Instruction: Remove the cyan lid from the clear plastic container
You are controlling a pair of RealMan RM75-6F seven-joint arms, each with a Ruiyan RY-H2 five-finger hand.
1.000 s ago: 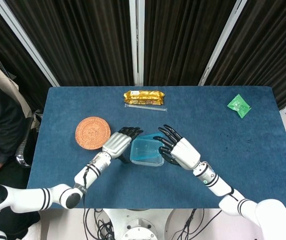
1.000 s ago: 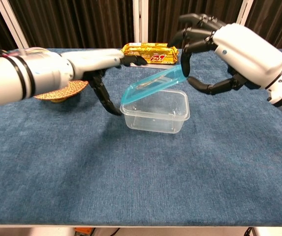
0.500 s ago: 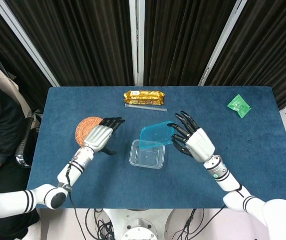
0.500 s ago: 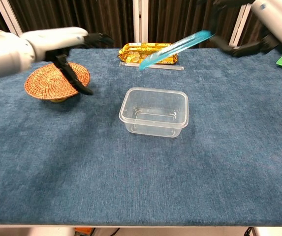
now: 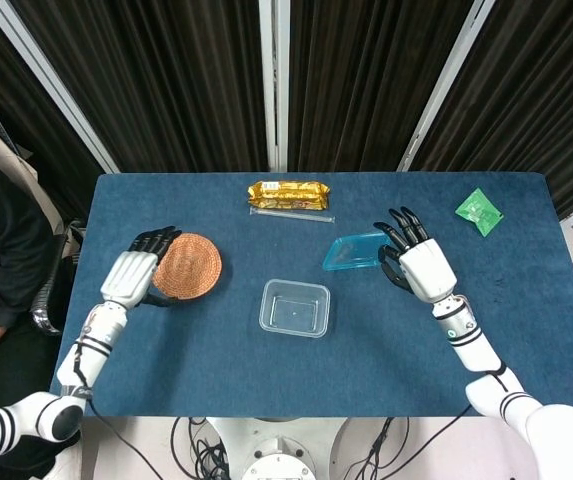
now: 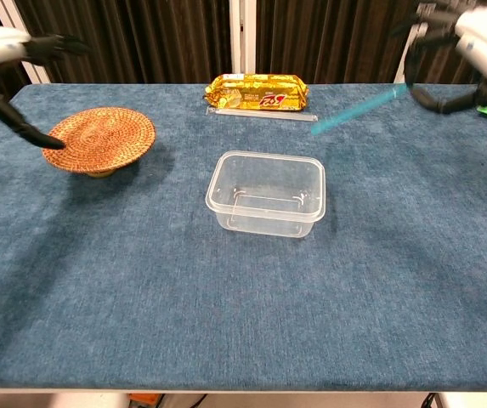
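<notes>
Head view: right hand [image 5: 421,262] grips the cyan lid [image 5: 354,251] at two o'clock of the open clear container [image 5: 294,307]; left hand [image 5: 136,275] empty, fingers spread.

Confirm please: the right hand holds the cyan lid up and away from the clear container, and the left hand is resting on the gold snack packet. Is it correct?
Not fully. The right hand does hold the cyan lid away from the clear container, but the left hand is beside the woven coaster, far from the gold snack packet. The head view shows it.
</notes>
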